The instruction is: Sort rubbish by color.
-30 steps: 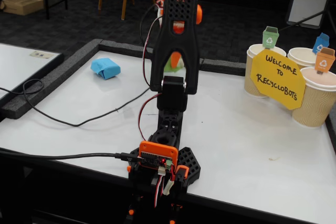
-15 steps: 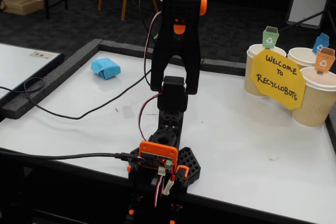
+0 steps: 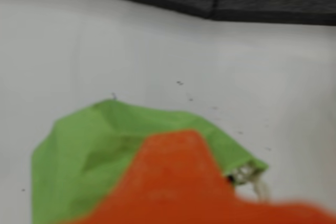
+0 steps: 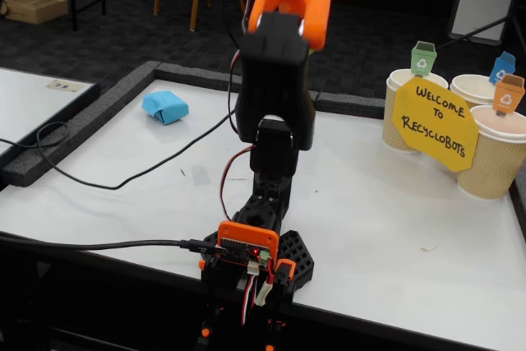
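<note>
While the orange fingers (image 3: 184,182) overlap the green wad (image 3: 89,150), grip state holding; next: carry toward the cups (image 4: 493,154).

We see the lime green wad (image 3: 89,156), crumpled, low in the wrist view; the light blue wad (image 4: 164,107) lies far left on the white table in the fixed view.

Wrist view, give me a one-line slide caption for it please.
Orange pincer finger in the foreground over a crumpled lime green paper wad held above the white table.
</note>
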